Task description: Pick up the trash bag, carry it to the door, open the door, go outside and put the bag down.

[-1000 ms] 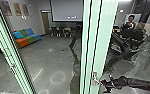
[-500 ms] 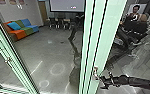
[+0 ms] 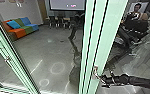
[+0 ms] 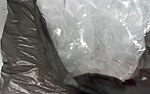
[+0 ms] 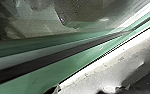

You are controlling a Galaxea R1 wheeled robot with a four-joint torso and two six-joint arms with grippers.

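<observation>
In the head view my right gripper (image 3: 103,82) is close beside the metal handle (image 3: 95,72) on the pale green door frame (image 3: 106,32); whether they touch I cannot tell. The right arm reaches in from the right edge. A dark trash bag (image 4: 22,47) fills much of the left wrist view, with crumpled clear plastic (image 4: 98,40) showing in its opening. The right wrist view has a green frame edge (image 5: 73,62) close up, with a dark strip running along it.
A second green frame (image 3: 14,65) with a handle stands at the left. Through the glass are a colourful sofa (image 3: 21,27), chairs and tables below a screen (image 3: 67,5), and grey floor (image 3: 43,47). A person (image 3: 136,15) is at the upper right, among reflections.
The head camera has tipped downward, and the whole picture has shifted up. My right gripper remains beside the handle, only slightly shifted against it.
</observation>
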